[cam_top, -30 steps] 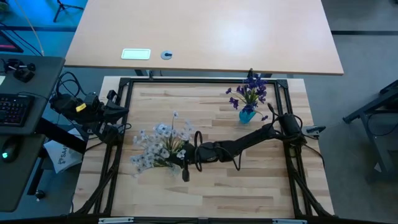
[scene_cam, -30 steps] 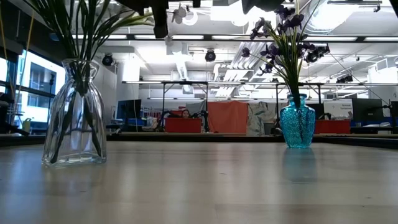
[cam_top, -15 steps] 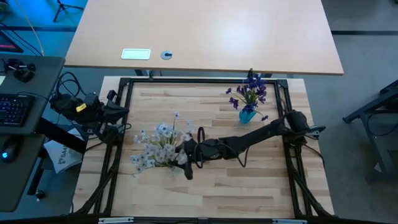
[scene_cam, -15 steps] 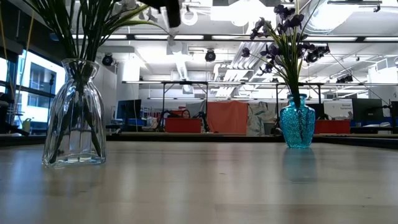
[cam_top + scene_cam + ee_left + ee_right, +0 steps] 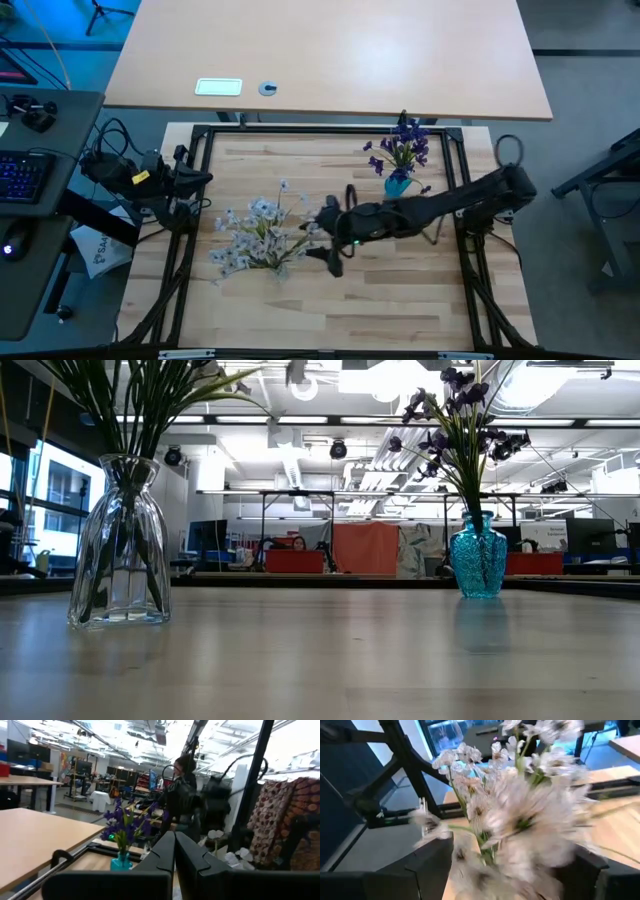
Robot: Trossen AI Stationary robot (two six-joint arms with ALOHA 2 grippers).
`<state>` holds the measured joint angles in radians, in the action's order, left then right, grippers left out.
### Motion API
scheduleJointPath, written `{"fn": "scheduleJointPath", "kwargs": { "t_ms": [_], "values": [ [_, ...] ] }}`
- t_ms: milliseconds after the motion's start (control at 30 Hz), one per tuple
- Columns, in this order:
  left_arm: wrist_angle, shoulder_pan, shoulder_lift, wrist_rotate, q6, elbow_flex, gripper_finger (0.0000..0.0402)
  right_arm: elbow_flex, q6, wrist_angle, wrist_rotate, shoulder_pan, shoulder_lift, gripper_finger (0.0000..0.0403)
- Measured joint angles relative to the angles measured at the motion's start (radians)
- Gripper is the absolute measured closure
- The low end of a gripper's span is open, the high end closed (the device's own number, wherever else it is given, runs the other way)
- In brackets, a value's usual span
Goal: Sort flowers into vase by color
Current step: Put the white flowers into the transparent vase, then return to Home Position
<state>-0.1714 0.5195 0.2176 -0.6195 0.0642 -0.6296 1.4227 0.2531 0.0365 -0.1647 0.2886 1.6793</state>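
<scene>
The pale white-bluish flowers (image 5: 258,235) stand with their green stems in a clear glass vase (image 5: 120,550) at the table's left middle. The purple flowers (image 5: 402,148) stand in a blue vase (image 5: 478,560) at the far right. My right gripper (image 5: 322,240) is open just right of the white blooms. In the right wrist view the blooms (image 5: 520,815) fill the space before its spread fingers (image 5: 432,862), and I see no touch. My left gripper (image 5: 195,180) waits shut at the table's left edge; it also shows in the left wrist view (image 5: 175,847).
A black frame (image 5: 330,130) runs around the wooden table top. A large pale desk (image 5: 330,55) lies beyond the far edge. A keyboard (image 5: 20,175) and cables lie off the left side. Bare wood (image 5: 340,310) stretches along the near edge.
My right gripper has drawn back from the clear vase toward the table's right edge. It has also risen, leaving the top of the low view. The white flowers stay standing in the clear vase.
</scene>
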Motion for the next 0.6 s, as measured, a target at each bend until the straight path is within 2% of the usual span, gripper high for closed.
{"fn": "scheduleJointPath", "kwargs": {
  "t_ms": [233, 367, 467, 600],
  "values": [
    [-0.046, 0.000, 0.000, -0.039, -0.045, 0.000, 0.0401, 0.000, 0.056, 0.227, -0.064, -0.002, -0.174, 0.0116],
    [-0.083, -0.003, 0.000, -0.020, -0.067, 0.022, 0.0401, 0.000, 0.108, 0.282, -0.114, -0.002, -0.253, 0.0116],
    [-0.046, -0.017, -0.011, 0.005, -0.068, 0.092, 0.0401, 0.000, 0.107, 0.281, -0.132, -0.002, -0.288, 0.0116],
    [0.128, -0.066, -0.048, 0.117, -0.025, 0.242, 0.0401, 0.000, 0.107, 0.280, -0.183, -0.013, -0.313, 0.0116]
  ]
}}
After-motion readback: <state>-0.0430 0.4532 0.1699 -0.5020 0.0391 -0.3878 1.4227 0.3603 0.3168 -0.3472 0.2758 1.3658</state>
